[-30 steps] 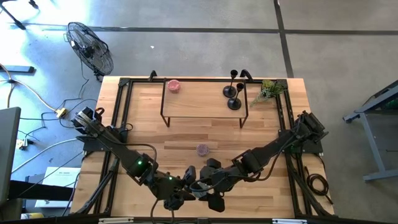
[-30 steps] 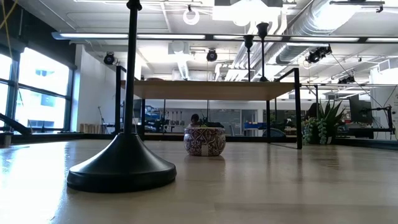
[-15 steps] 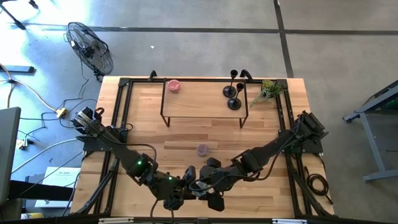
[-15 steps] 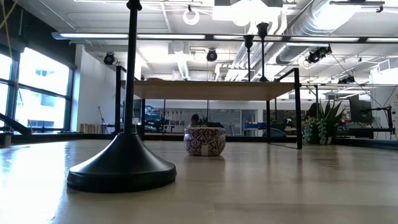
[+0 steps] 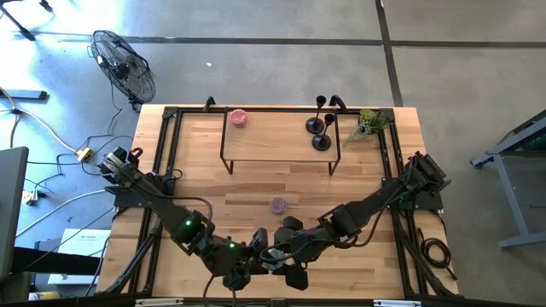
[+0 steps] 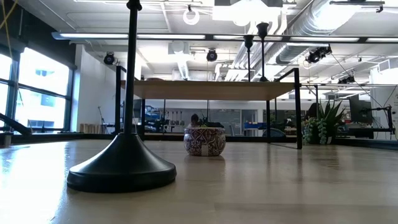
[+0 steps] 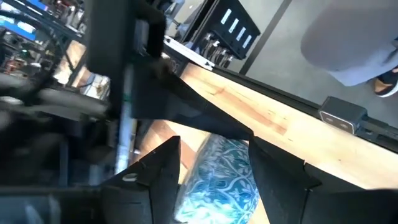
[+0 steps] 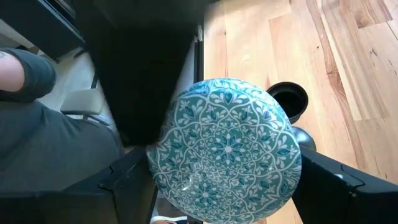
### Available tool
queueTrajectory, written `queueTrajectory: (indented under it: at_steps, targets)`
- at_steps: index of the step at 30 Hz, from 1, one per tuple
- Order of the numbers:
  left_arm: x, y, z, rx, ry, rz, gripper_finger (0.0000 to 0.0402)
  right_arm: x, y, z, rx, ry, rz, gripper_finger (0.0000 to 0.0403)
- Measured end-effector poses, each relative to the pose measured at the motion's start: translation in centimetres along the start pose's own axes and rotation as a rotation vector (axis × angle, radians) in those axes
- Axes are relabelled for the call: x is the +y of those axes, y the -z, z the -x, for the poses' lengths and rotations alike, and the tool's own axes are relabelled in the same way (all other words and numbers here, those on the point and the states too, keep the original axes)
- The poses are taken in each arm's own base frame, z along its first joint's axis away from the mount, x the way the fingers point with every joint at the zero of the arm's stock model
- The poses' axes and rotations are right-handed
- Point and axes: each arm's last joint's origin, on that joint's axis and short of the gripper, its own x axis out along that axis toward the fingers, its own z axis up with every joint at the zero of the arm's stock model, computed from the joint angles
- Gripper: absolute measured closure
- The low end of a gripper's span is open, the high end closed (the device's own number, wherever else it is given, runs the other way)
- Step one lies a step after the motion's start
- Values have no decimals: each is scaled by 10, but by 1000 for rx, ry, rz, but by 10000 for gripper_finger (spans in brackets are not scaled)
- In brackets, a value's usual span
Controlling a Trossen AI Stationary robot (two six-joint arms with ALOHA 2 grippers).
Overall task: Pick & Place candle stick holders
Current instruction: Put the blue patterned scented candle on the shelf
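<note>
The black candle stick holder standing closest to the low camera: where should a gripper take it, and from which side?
Take the candle stick holder by its thin stem, coming in level from the side. The stem stands straight and upright; the domed base is wide and sloped, likely poor purchase.

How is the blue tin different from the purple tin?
The blue tin is held by the left gripper and the right gripper; the purple tin stands alone on the table. The blue tin is teal with white flowers; the purple tin is purple and white. Both are round and patterned.
</note>
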Motion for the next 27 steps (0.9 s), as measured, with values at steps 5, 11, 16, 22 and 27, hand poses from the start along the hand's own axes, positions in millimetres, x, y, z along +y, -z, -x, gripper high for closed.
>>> queueTrajectory:
  at_steps: [5,11,16,22,27]
  targets:
    - [-3,-13,11,-12,16,-18,215,0,0,0,2,1,1,109]
    - [-9,-20,16,-19,10,-30,182,0,0,0,3,2,-1,109]
    - [-10,-18,16,0,24,-27,138,0,0,0,3,5,-1,109]
    - [-12,-14,16,44,32,-25,89,0,0,0,3,5,-1,109]
    - [-14,-11,16,76,40,6,63,0,0,0,2,5,-1,109]
